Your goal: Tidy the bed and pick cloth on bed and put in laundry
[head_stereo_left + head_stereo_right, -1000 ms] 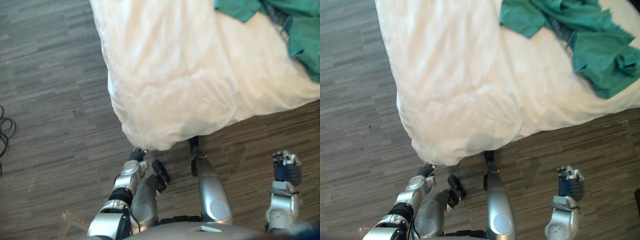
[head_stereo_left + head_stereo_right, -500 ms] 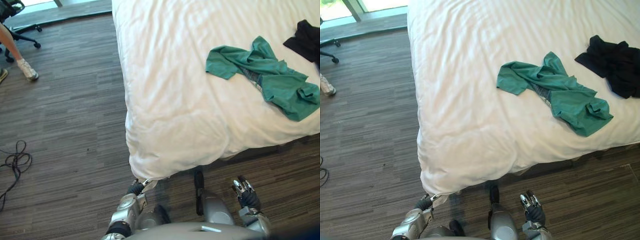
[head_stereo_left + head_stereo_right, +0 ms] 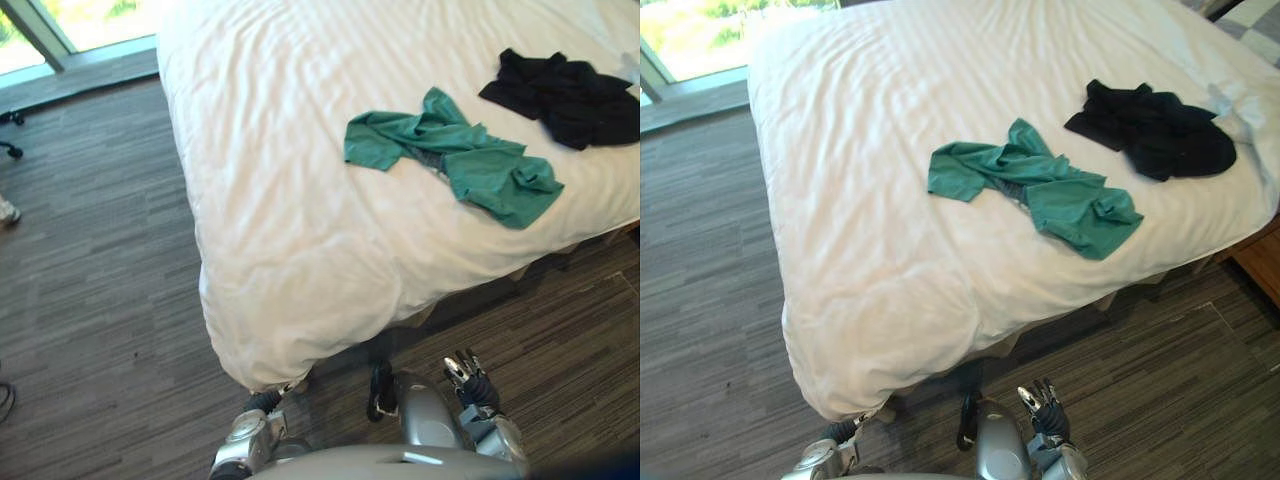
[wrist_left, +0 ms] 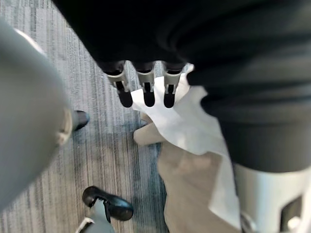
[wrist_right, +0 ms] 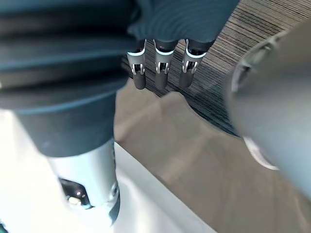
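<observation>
Green cloth [image 3: 470, 170] crumpled, black cloth [image 3: 560, 95] bunched, white bed [image 3: 280, 200]

No writing, label, number or sign can be read on anything here. The green cloth [image 3: 1070, 205] on the bed [image 3: 870, 150] has a small greyish patch near its middle, too small to tell whether it is print.
</observation>
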